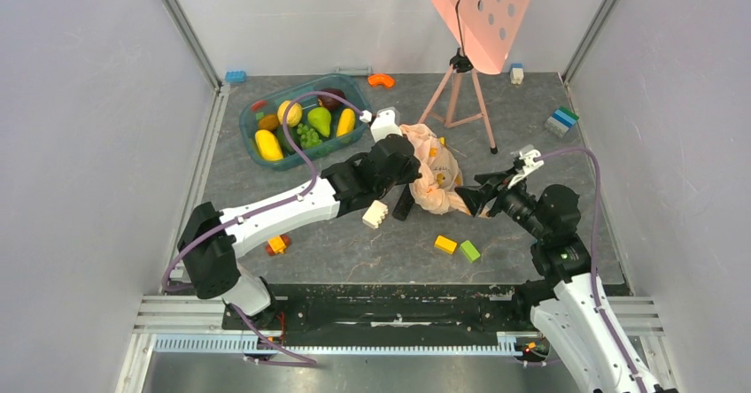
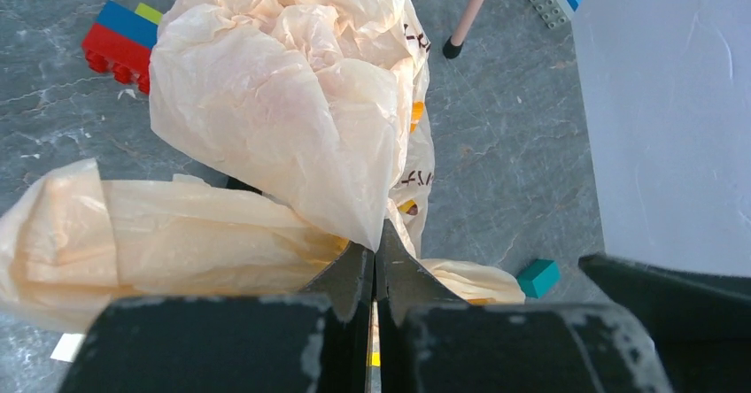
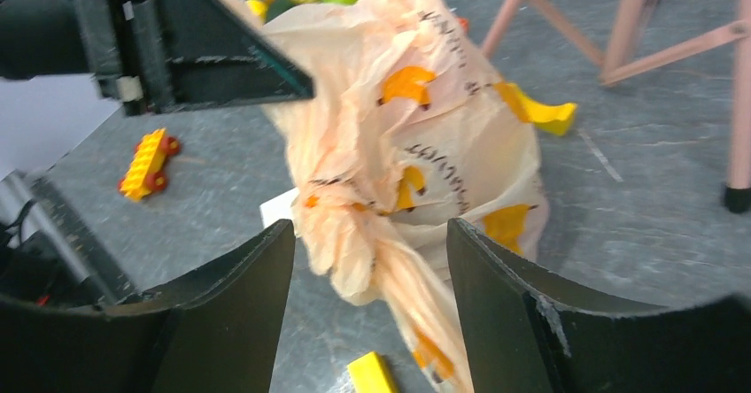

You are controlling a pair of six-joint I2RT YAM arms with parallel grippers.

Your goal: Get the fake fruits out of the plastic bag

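- Left gripper [image 2: 379, 244] pinches a fold of the plastic bag [image 2: 283, 101], fingers pressed together.
- Right gripper [image 3: 370, 242] is spread wide, the bag's twisted tail between its fingers.
- Film looks light, limp and slippery: a bunched fold likely holds best.
- Fake fruits [image 1: 319, 120] sit in a tub [image 1: 244, 130] beyond the left gripper.

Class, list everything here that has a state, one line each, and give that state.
plastic bag, crumpled and slumped.
left hand, shut on the plastic bag.
right hand, open, straddling the plastic bag's twisted end.
tub, upright, holding fruits.
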